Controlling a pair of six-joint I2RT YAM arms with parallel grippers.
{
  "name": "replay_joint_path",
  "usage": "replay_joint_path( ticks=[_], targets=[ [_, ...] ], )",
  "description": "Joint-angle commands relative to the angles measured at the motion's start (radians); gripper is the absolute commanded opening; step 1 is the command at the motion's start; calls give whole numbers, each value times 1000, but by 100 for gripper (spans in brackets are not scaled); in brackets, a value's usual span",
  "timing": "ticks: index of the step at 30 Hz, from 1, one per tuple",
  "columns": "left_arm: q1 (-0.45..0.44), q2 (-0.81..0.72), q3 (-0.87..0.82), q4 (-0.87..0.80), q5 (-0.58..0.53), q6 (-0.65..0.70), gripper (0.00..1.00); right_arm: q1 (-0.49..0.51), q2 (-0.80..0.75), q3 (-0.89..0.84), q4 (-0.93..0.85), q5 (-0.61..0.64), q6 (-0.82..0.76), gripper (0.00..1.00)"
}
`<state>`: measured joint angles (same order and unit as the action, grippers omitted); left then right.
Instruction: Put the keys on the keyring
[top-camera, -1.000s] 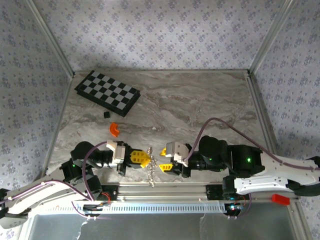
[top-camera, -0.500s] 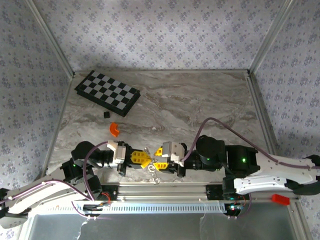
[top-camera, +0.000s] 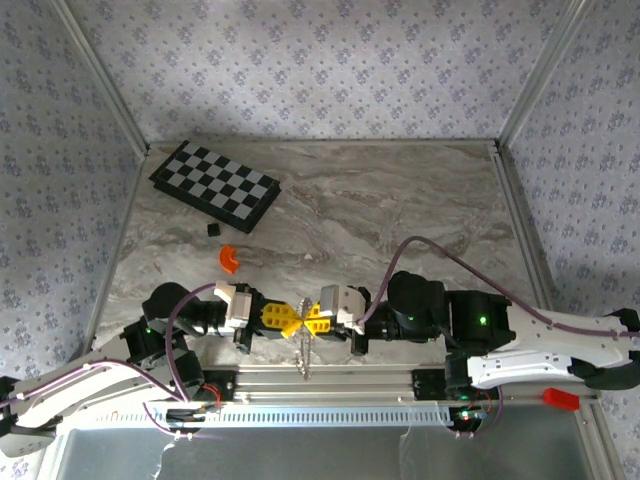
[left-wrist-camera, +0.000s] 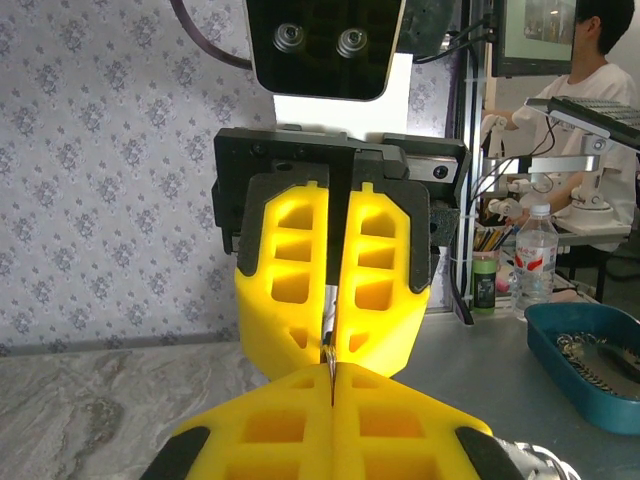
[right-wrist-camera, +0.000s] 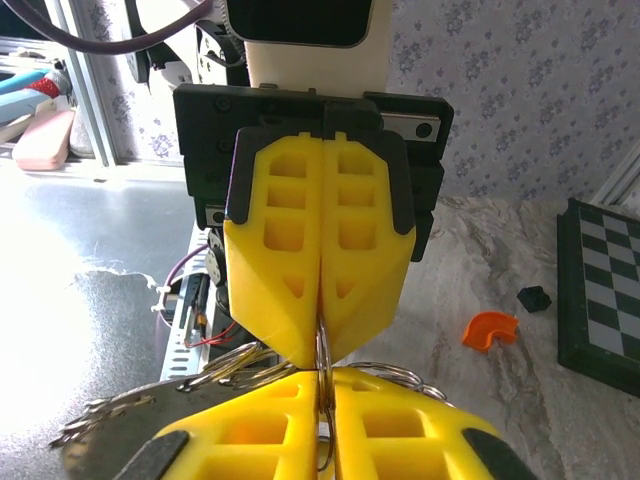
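My left gripper (top-camera: 290, 319) and right gripper (top-camera: 312, 320) meet tip to tip near the table's front edge. The keyring (top-camera: 303, 348), a cluster of thin silver rings, hangs between them and below. In the right wrist view my right gripper (right-wrist-camera: 322, 405) is shut on one silver ring of the keyring (right-wrist-camera: 322, 352), which runs up into the shut yellow fingers (right-wrist-camera: 275, 290) of the left gripper facing it. In the left wrist view my left gripper (left-wrist-camera: 332, 385) is shut on a thin gold-tinted metal edge. I cannot make out the keys as a separate piece.
A black-and-white checkerboard (top-camera: 215, 186) lies at the back left. A small black piece (top-camera: 211, 229) and an orange curved piece (top-camera: 229, 259) lie in front of it. A metal rail (top-camera: 340, 384) runs along the near edge. A teal tray (left-wrist-camera: 590, 365) stands off the table.
My right gripper has moved left up to the left gripper's tips and has closed on a ring. The left gripper has stayed shut and in place.
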<state>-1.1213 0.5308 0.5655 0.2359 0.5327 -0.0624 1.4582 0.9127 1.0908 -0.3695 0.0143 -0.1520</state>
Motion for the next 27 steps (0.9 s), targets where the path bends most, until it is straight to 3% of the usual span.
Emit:
replay_joint_path(
  ticks=[1,5,9,13,19,27],
  targets=[
    [-3,-12,16,47,14,-7,0,-2,1,2,-1,3,-11,4],
    [-3,-12,74,-134,-62,60,1,-3,10,42,-71,43,-35,0],
    [-3,-17,130,-315,-174,121,20,-3,50,136,-210,112,-70,0],
    [-3,-1,183,-438,-232,160,23,-4,117,225,-362,147,-108,0],
    [-3,8,188,-443,-229,163,21,-17,199,314,-466,124,-135,0],
    [-3,16,156,-386,-178,134,29,-57,239,357,-492,114,-126,0]
  ],
)
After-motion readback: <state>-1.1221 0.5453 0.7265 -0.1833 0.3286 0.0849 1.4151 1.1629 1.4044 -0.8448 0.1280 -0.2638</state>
